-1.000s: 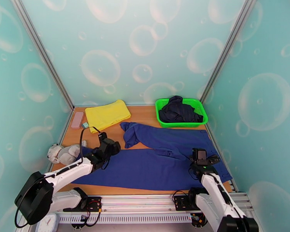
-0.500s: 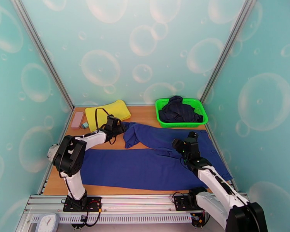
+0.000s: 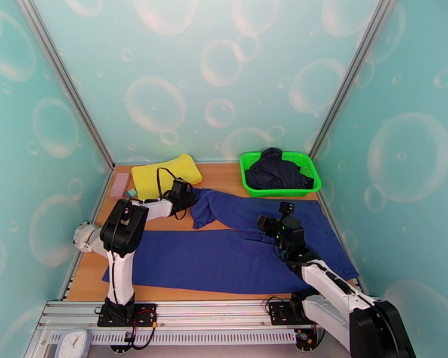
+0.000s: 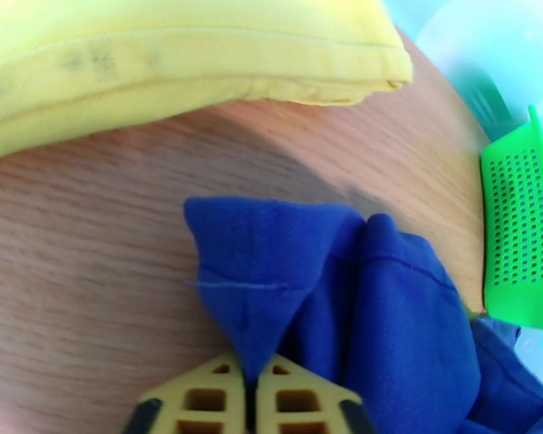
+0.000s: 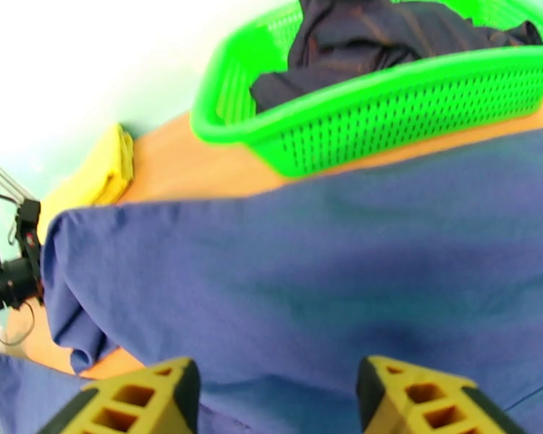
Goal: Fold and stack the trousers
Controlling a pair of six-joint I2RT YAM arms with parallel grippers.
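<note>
Trousers (image 3: 224, 261) lie spread mid-worktop (image 3: 224, 174), not folded or stacked yet. Left pincer (image 4: 255, 390) is clamped shut on the bunched far leg's cuff at 11 o'clock. Right pincer (image 5: 275, 399) gapes over the cloth, holding nothing. The left wrist view shows that pinch clearly; from overhead it's too small to tell.

Your right gripper (image 5: 275, 377) sits bottom centre, jaws apart, nothing between them. The blue trousers (image 5: 308, 262) fill mid-frame. The green basket (image 5: 387, 88) upper right holds a dark garment (image 5: 387, 30); yellow cloth (image 5: 105, 171) at left.
</note>
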